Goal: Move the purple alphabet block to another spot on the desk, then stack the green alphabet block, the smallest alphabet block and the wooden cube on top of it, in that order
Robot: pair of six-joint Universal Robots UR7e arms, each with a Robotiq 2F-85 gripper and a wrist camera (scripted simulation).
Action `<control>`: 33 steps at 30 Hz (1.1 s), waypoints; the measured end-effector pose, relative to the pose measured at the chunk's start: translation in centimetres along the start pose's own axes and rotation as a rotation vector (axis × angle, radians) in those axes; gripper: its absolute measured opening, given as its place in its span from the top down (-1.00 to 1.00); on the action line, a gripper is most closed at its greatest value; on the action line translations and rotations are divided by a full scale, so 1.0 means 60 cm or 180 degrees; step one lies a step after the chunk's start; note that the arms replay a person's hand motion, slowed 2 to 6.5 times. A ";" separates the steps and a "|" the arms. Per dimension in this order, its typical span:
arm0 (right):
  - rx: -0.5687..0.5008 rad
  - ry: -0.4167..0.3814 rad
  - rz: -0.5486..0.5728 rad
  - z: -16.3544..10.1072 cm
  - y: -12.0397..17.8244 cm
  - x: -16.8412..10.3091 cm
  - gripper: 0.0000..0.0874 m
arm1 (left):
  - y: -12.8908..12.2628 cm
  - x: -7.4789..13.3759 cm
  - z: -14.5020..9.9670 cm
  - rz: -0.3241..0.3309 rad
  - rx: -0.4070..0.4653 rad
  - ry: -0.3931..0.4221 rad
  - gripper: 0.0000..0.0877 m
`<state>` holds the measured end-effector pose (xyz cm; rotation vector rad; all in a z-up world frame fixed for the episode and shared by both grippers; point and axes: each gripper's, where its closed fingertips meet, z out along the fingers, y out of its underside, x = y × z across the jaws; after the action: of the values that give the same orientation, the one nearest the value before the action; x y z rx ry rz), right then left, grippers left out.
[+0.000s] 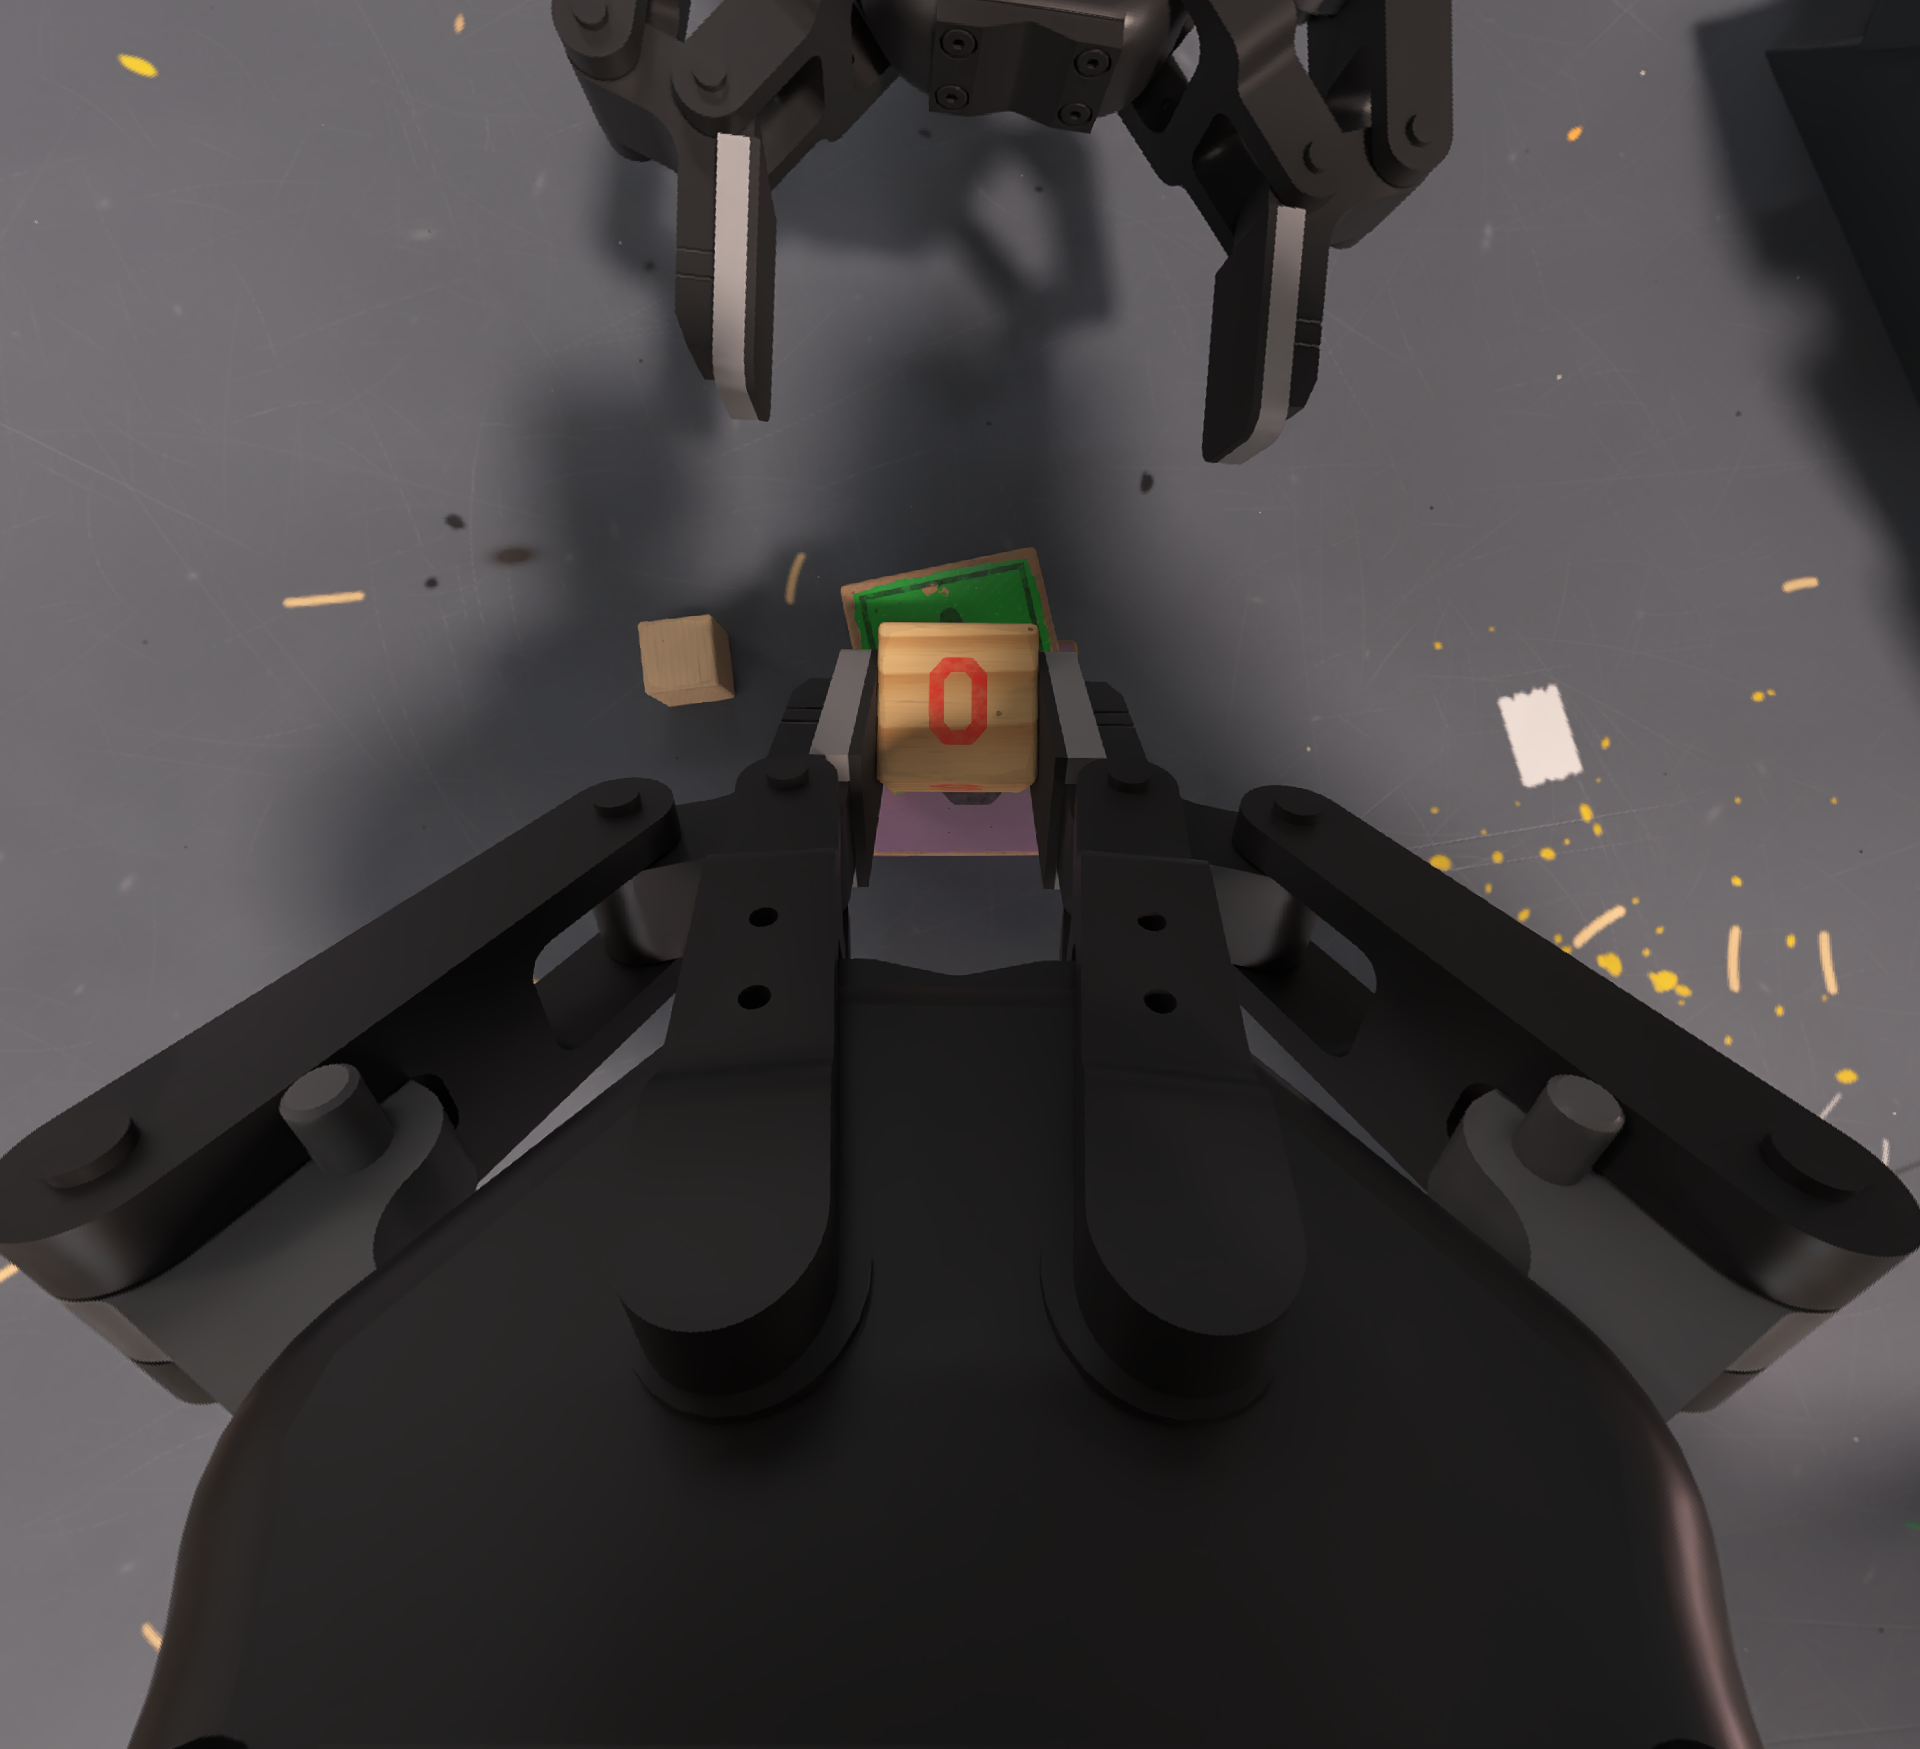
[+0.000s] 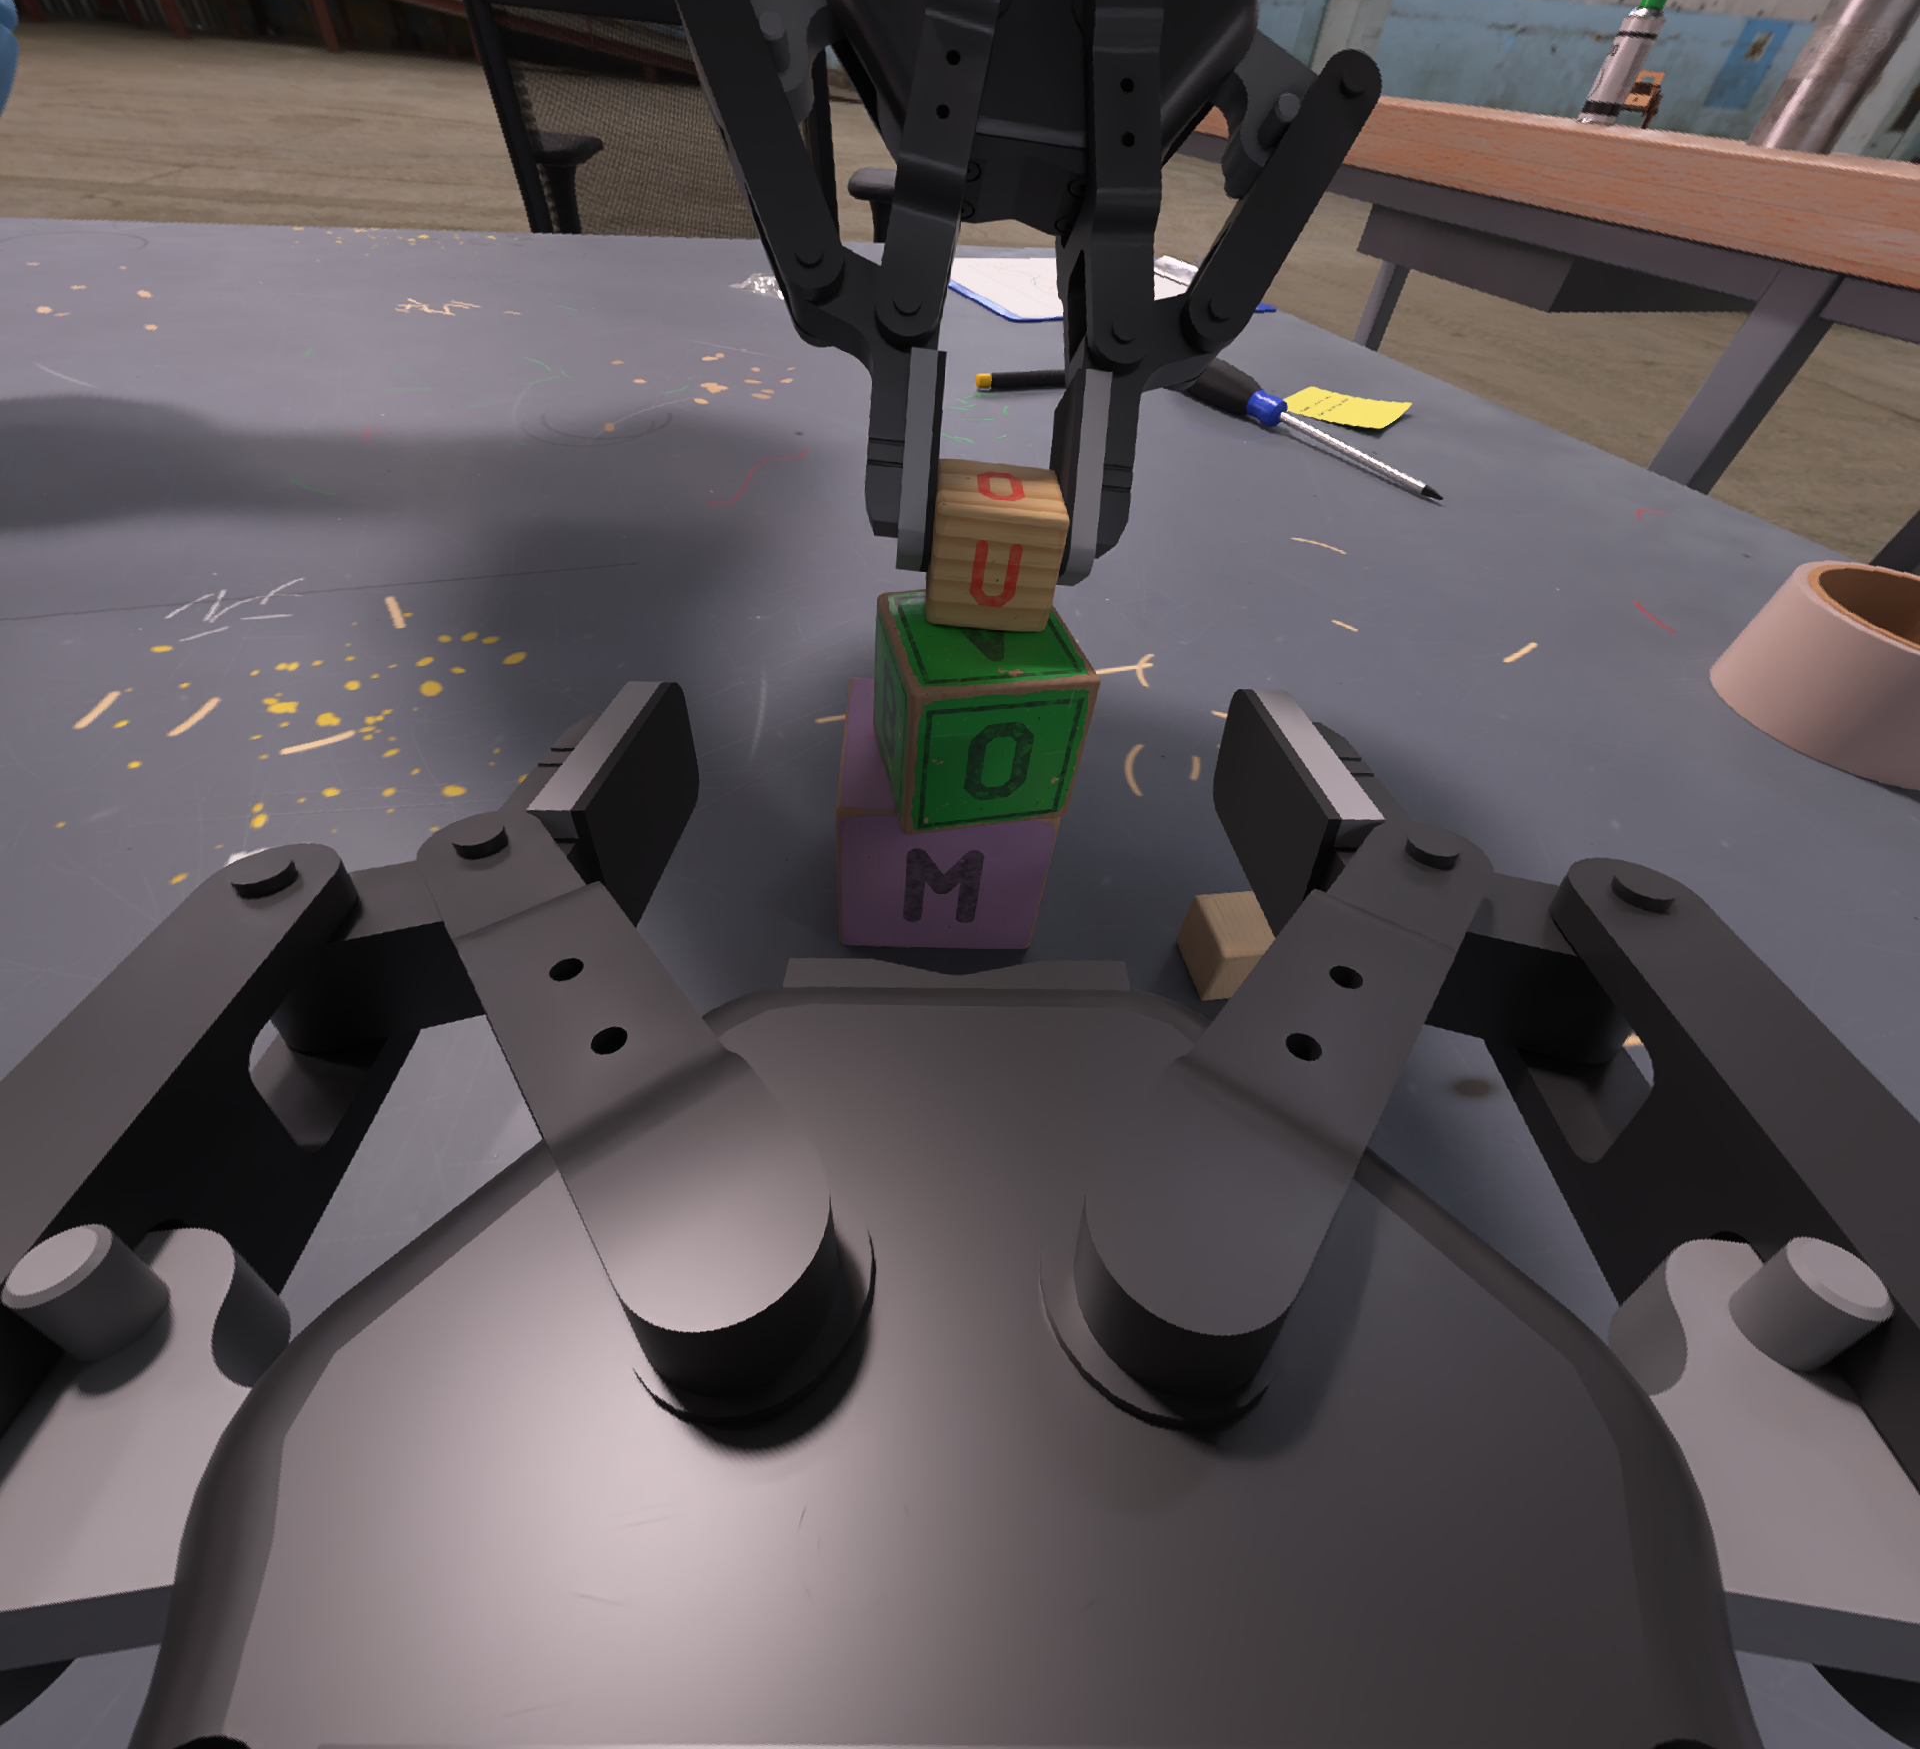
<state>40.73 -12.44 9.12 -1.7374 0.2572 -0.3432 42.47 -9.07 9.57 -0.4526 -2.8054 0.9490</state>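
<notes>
My left gripper (image 1: 958,712) is shut on the smallest alphabet block (image 1: 958,697), plain wood with red letters. In the right wrist view the left gripper (image 2: 997,546) holds this block (image 2: 997,561) at the top face of the green alphabet block (image 2: 987,743), slightly tilted. The green block sits, turned and offset, on the purple alphabet block (image 2: 945,884). The green block (image 1: 945,593) and the purple block (image 1: 956,832) show under the held block. The wooden cube (image 2: 1221,946) lies on the desk beside the purple block, also in the left wrist view (image 1: 686,660). My right gripper (image 2: 951,723) is open and empty, close to the stack (image 1: 987,426).
On the grey desk (image 2: 416,556): a tape roll (image 2: 1829,671) at the right, a screwdriver (image 2: 1320,432), a yellow note (image 2: 1345,406), a dark pen (image 2: 1018,380) and a clipboard (image 2: 1008,286) behind. A chair (image 2: 623,37) and another table (image 2: 1662,182) stand beyond.
</notes>
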 end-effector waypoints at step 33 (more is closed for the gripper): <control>0.0010 0.0010 0.0013 0.000 0.000 0.001 -0.95 | -0.009 0.011 -0.010 -0.0066 0.0150 -0.0028 -0.23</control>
<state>40.80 -12.48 9.14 -1.7332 0.2623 -0.3433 41.86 -8.90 10.41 -0.4135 -2.7832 1.0127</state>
